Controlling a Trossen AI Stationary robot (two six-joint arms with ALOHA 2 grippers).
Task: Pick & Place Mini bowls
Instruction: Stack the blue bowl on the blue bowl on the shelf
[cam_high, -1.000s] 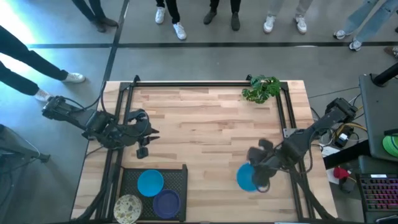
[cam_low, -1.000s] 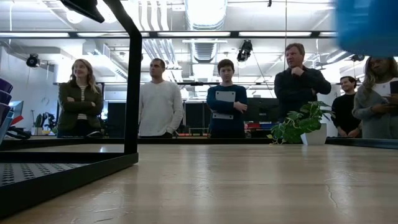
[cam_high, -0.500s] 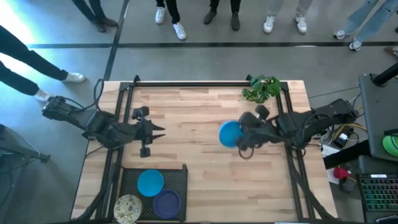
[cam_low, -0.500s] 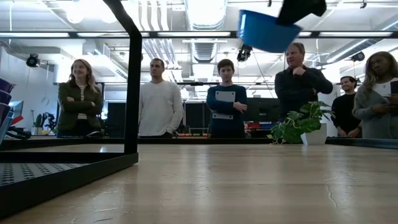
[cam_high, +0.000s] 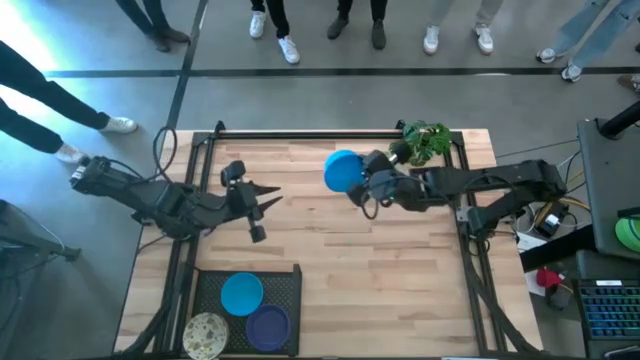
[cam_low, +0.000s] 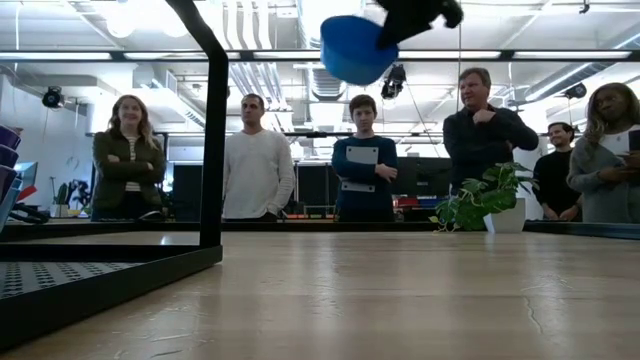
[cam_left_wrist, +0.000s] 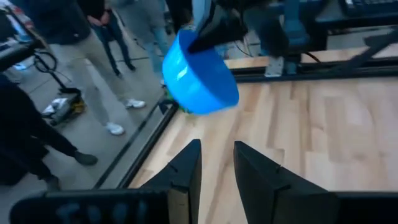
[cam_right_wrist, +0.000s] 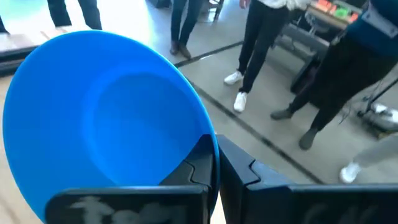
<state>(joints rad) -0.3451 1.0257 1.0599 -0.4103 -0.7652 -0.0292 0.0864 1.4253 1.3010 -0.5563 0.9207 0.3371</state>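
Note:
My right gripper (cam_high: 360, 184) is shut on a bright blue mini bowl (cam_high: 342, 171) held high over the table's far middle; the bowl also shows in the low view (cam_low: 354, 47) and in both wrist views (cam_left_wrist: 199, 78) (cam_right_wrist: 106, 124). My left gripper (cam_high: 265, 209) hangs open over the table's left part, pointing toward that bowl and apart from it (cam_left_wrist: 216, 158). Three more mini bowls rest on their bases in a dark tray (cam_high: 288, 283) at the near left: blue (cam_high: 241, 295), purple (cam_high: 268, 326), speckled cream (cam_high: 205, 334). My right gripper pinches the blue bowl's rim (cam_right_wrist: 208, 140), with one finger (cam_right_wrist: 198, 163) inside the bowl and the other outside its wall. The fingers come about level from the table's right side. The bowl is lifted clear of the table and tipped, its opening turned sideways toward the gripper.
A green leafy plant (cam_high: 420, 143) stands at the far right corner, just beyond the right arm. A black frame (cam_high: 300, 137) runs around the table. Several people stand past the far edge (cam_low: 360, 160). Bare wood lies across the table's middle (cam_high: 350, 250).
My right gripper has carried the blue bowl from the near right part of the table up and toward the far edge and the left; the bowl has tipped onto its side on the way. My left gripper has moved toward the table's middle.

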